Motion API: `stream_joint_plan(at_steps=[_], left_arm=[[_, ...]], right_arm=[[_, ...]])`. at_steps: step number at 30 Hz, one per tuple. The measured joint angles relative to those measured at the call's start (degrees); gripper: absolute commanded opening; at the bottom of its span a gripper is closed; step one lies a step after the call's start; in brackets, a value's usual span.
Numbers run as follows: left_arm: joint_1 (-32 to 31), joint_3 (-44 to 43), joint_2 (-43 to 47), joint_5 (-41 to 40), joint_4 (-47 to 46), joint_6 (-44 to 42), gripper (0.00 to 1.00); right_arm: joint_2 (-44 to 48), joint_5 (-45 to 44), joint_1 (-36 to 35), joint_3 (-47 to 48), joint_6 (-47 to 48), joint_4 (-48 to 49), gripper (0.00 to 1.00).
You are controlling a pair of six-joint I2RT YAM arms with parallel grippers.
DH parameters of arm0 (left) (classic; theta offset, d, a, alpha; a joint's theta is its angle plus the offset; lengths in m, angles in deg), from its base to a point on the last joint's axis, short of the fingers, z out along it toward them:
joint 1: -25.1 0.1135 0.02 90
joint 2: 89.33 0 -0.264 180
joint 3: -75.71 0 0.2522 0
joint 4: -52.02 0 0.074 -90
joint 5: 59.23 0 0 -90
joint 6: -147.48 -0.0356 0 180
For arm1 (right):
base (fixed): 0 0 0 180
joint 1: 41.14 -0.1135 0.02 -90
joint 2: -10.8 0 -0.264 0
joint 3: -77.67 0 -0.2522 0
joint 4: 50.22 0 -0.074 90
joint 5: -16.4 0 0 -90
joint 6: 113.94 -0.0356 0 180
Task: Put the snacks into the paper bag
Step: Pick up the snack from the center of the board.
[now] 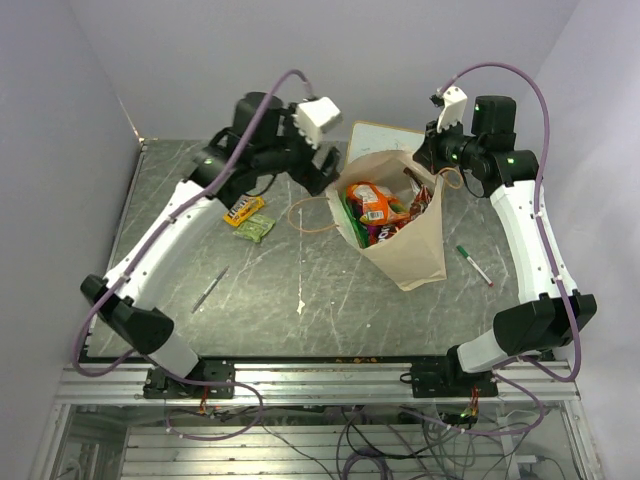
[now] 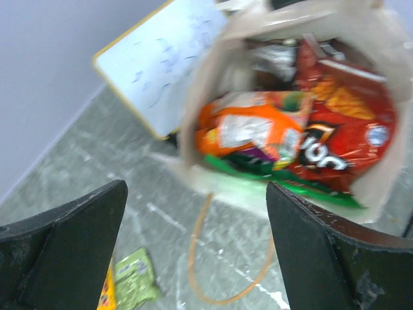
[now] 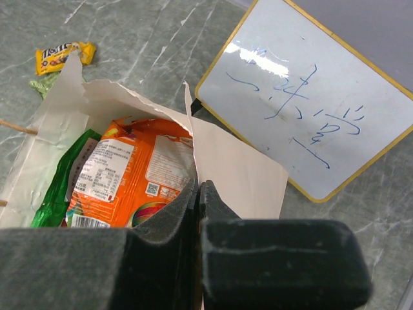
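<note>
Top external, one paper bag, two snacks outside

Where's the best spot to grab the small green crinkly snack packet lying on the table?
The small green crinkly snack packet lies flat, with a yellow glossy candy packet right beside its far edge. Probably take its middle from straight above, jaws across the short width.

**Obscured items**

You see the paper bag blurred in the left wrist view; fine print on its snacks is unreadable. The right gripper hides a bit of the bag's rim. The whiteboard sits mostly behind the bag.
</note>
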Motion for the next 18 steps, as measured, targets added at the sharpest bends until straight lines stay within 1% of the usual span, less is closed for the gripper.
stream_joint_plan(at_steps=[4,7,14,18], left_arm=[[7.56,5.88,4.13,-1.77,-2.29,0.17,0.99],[12.92,10.19,5.27,-3.08,-3.72,0.59,0.99],[24.11,19.41,4.07,-3.34,-6.1,1.25,1.0],[27.78,21.97,0.81,-3.15,-7.61,0.55,0.99]], right_arm=[[0.02,0.04,0.0,-0.02,0.0,0.0,0.0],[0.11,0.09,0.0,-0.15,0.0,0.02,0.0],[0.96,0.22,0.0,-1.01,0.02,0.31,0.0],[0.96,0.22,0.0,-1.01,0.0,0.37,0.0]])
